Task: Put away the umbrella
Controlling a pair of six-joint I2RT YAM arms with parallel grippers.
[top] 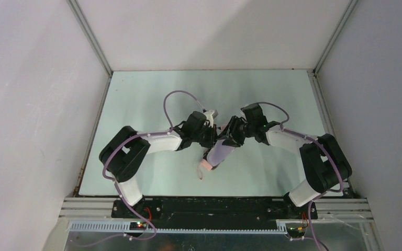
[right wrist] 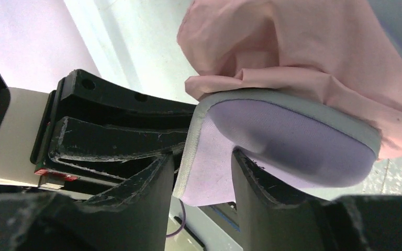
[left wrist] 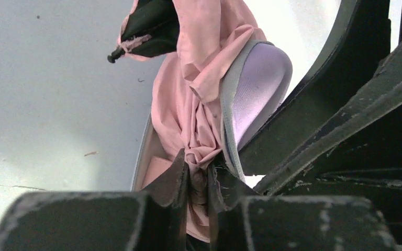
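A pale green-white table [top: 152, 104] fills the middle of the overhead view, boxed in by plain white walls [top: 31, 104] on three sides. My two arms reach in from the bottom corners of that view and meet at its centre.

My left gripper [left wrist: 198, 164] is clamped on the umbrella [left wrist: 188, 94]. In the left wrist view, a twisted bunch of its salmon-pink fabric is pinched between my two black fingers at the bottom centre. The fabric rises from there towards the top of the frame. At the upper left, a fold turns back to show a dark inner side [left wrist: 154, 26] with a small black tip.

The umbrella sits partly inside a lilac hard case [right wrist: 282, 136] with a grey rim, and fabric spills over that rim. From above, the case lies slanted at the centre, held between my two grippers. The pink handle [top: 207, 164] pokes out at its lower end and a thin strap [top: 200, 172] trails below it.

The fingers of my right gripper [right wrist: 201, 157] stand apart at the bottom of the right wrist view, with the case's edge between them. The finger on the right of the frame touches the lilac shell. I cannot tell whether the pair is pressing on the case.
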